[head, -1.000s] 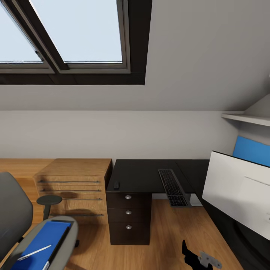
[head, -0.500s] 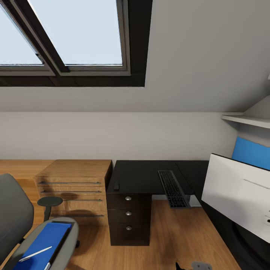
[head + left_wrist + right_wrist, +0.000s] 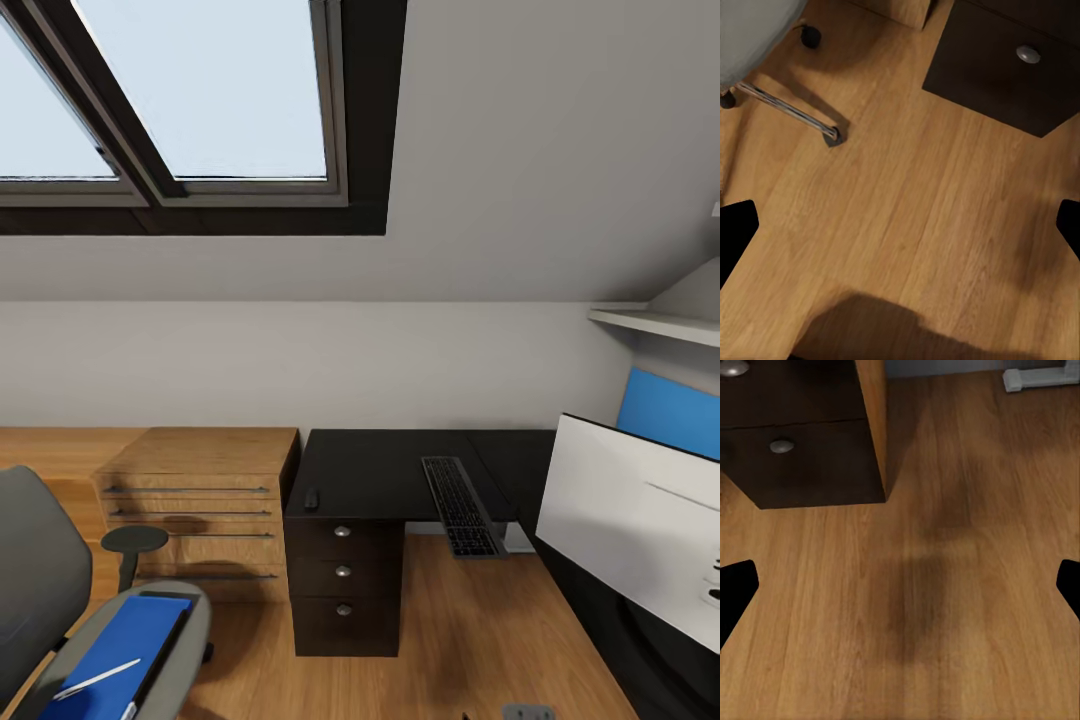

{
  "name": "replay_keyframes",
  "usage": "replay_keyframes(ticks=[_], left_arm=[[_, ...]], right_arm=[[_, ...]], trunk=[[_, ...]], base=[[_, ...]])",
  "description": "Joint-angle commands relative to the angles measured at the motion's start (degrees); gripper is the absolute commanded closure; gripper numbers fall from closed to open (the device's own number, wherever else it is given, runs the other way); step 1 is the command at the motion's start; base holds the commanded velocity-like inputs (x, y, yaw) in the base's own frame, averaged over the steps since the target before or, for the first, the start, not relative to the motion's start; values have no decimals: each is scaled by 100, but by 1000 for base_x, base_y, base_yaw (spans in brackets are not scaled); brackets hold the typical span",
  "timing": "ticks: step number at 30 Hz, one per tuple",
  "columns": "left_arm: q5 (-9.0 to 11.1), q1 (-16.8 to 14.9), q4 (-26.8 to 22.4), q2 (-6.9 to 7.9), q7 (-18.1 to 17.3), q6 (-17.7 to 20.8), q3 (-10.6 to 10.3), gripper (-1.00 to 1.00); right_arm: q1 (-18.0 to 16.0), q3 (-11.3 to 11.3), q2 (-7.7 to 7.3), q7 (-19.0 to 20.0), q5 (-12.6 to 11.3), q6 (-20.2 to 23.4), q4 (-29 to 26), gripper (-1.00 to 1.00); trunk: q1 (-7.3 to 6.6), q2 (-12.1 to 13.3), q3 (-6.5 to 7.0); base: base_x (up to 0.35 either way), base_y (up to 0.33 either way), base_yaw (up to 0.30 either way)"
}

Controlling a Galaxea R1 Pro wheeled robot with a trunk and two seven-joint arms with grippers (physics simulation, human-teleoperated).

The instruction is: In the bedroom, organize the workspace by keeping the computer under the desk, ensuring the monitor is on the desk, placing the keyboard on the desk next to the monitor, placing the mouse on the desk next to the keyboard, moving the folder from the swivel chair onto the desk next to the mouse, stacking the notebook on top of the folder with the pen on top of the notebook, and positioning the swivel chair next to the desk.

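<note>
You're facing the desk with most of the job ahead of you, as far as can be judged. The keyboard already lies on the desk, reaching its front edge near the inner corner, and the monitor stands on the desk's right wing, white back toward you, well apart from the keyboard rather than beside it; you may need to close that up. A small dark thing sits on the desk's left front edge above the drawers; it could be the mouse, but it is too small to tell. If so, it is apart from the keyboard. The chair stands off to the left of the desk, in front of the wood cabinet, and the folder lies on its seat with the pen on top; the notebook cannot be made out. No computer shows under the desk from here. So the folder, notebook, pen and chair are all left to do. Your left gripper hangs over bare floor between the chair's base and the drawers, fingers spread wide and holding nothing; your right gripper is the same, wide and holding nothing, over floor by the drawers. No brand, label or writing is legible anywhere.
</note>
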Motion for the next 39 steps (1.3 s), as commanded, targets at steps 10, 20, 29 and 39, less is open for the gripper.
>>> replay_keyframes(ticks=[10,20,29,39], left_arm=[[-98,-2,93,11,45,0,-19,-100],[-115,-2,106,12,52,-7,-16,-100],[-122,-2,132,12,53,-9,-16,-100],[-120,-2,138,12,53,-10,-16,-100]], right_arm=[[-4,29,22,28,-69,-380,26,-100],[-4,32,24,18,-65,-438,30,-100],[-4,26,24,17,-65,-442,30,-100],[-4,25,22,16,-65,-446,30,-100]], trunk=[[1,-7,-35],[1,-7,-106],[1,-7,-176],[1,-7,-258]], base=[[0,0,36],[0,0,122],[0,0,126],[0,0,91]])
